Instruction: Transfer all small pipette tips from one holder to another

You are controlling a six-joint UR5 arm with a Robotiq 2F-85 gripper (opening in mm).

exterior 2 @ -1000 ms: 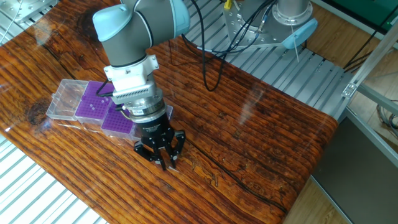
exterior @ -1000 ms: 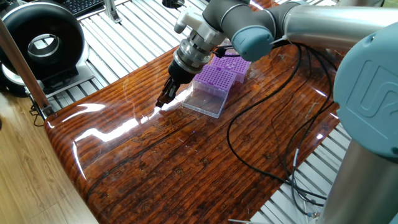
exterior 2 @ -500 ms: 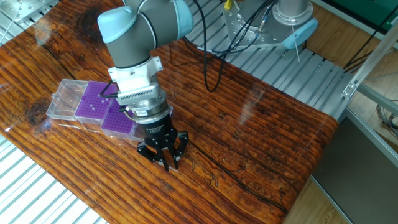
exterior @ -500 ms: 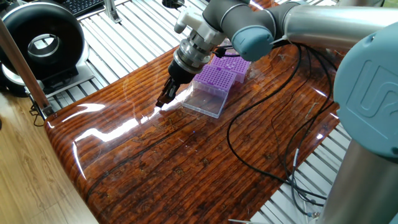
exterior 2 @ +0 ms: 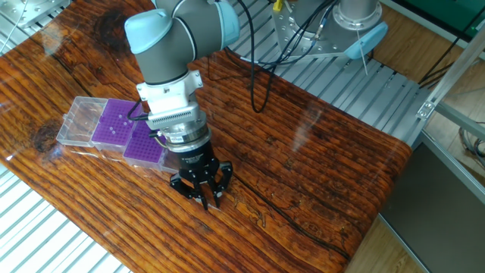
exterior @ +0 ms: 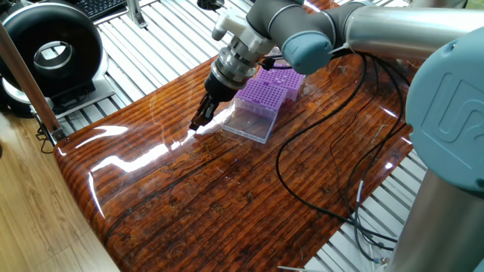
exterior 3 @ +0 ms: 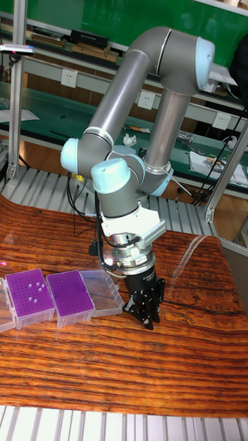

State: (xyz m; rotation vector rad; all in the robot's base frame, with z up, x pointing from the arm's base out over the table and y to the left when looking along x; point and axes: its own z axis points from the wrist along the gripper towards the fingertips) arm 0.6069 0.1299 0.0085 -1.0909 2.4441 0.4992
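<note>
Two purple holders sit side by side in clear boxes. The left holder (exterior 3: 29, 294) (exterior 2: 108, 124) carries several white pipette tips, and the right holder (exterior 3: 71, 295) (exterior 2: 144, 142) (exterior: 265, 96) shows none. The second holder (exterior: 285, 76) lies behind it in one fixed view. My gripper (exterior 3: 145, 321) (exterior 2: 208, 202) (exterior: 197, 123) points down at a slant beside the boxes, past an open clear lid (exterior 3: 103, 292) (exterior: 246, 122), with its tips just above the wooden table. Its fingers are partly open. I cannot see whether a tip is between them.
The wooden table (exterior 2: 303, 167) has a glossy top, and a black cable (exterior: 302, 162) loops across it. Another open clear lid (exterior 2: 75, 118) lies at the far end of the boxes. A black ring light (exterior: 51, 51) stands off the table on metal slats.
In the other fixed view the arm and gripper have shifted slightly right, away from the holders. The fingers stay partly open and the holders have not moved.
</note>
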